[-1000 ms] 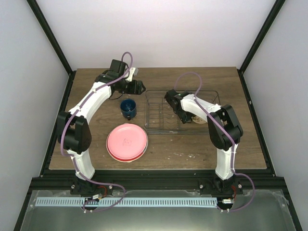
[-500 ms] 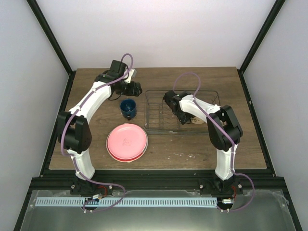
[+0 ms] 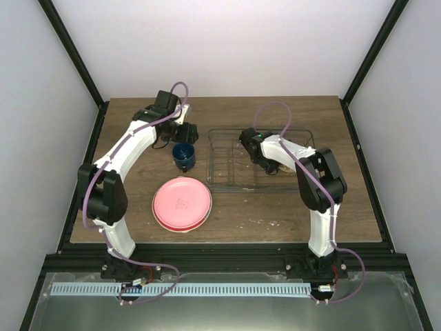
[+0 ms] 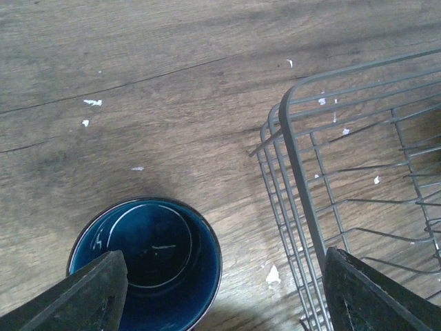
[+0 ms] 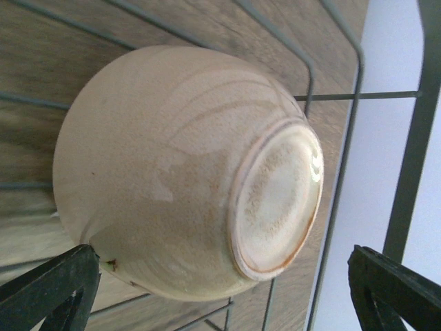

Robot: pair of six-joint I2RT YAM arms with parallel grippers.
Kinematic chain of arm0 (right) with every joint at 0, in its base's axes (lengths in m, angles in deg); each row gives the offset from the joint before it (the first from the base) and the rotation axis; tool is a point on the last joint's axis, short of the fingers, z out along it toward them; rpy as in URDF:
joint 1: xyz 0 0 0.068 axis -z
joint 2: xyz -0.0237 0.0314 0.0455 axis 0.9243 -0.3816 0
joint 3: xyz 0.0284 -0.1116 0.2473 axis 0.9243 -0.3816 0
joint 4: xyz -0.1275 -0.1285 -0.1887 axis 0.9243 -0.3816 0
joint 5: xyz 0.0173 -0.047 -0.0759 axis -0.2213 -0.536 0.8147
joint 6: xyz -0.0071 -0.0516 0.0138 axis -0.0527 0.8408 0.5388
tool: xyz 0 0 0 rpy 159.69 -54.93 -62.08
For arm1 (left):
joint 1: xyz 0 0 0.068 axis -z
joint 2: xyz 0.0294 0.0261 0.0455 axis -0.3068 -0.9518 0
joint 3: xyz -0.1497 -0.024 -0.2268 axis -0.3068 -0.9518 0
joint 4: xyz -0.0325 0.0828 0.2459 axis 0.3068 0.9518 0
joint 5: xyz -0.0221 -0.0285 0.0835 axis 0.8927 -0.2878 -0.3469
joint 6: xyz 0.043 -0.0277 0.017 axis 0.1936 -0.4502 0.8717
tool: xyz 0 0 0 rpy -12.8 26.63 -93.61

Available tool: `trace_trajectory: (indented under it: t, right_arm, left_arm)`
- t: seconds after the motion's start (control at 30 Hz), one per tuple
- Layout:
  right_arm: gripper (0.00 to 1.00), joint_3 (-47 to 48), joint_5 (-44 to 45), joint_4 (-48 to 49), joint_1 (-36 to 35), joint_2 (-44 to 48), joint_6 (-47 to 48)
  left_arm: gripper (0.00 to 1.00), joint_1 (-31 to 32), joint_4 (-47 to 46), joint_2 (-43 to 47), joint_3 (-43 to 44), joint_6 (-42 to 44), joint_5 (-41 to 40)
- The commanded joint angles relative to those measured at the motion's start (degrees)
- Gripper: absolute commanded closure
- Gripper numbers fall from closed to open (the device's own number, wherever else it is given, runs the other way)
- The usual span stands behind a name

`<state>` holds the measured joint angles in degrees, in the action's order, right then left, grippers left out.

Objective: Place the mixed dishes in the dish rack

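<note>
A brown wooden table (image 3: 275,214) flecked with white specks (image 4: 273,276), white walls (image 3: 227,48) behind.

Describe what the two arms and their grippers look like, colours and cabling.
The left arm and right arm match: white shells on the links, bulky black joint housings, black bases. A purple cable runs along each, looping free near the wrist. The left gripper and right gripper are black, with flat matte fingers ending in angled tips.

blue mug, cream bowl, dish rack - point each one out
dark blue mug (image 4: 146,256): left wrist view, on its inside floor.
small cream bowl (image 5: 165,165): right wrist view, on its outer side wall.
dish rack (image 3: 222,162): top external view, on its bare left divider section.
</note>
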<state>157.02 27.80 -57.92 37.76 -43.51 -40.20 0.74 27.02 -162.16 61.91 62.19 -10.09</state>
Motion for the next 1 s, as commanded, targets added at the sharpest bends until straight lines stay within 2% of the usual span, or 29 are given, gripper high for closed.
trace_trajectory:
  t: [0.0,0.13,0.33,0.53,0.77,0.97]
  right_arm:
    - [0.00,-1.0,5.2,2.5,3.3,0.1,-0.2]
    - [0.00,-0.3,3.2,3.3,3.8,1.7,1.4]
    - [0.00,-2.2,-14.4,9.9,3.7,9.8,7.1]
    - [0.00,-0.4,-24.8,8.1,2.8,16.0,9.7]
    - [0.00,3.8,-36.3,7.6,1.9,19.8,10.8]
    - [0.00,8.0,-41.8,7.3,1.9,18.8,8.2]
  left_arm:
    - [0.21,-0.3,1.5,2.6,-1.3,0.9,-1.4]
    - [0.20,-0.3,2.6,3.0,-1.7,1.4,-2.3]
    - [0.20,-0.5,6.7,2.0,-0.7,1.9,-6.8]
    - [0.19,-1.7,11.2,0.5,0.1,1.2,-15.3]
    - [0.19,-4.2,11.3,-2.7,-1.6,0.0,-15.0]
    - [0.20,-4.3,8.8,-6.1,-2.2,-1.2,-11.5]
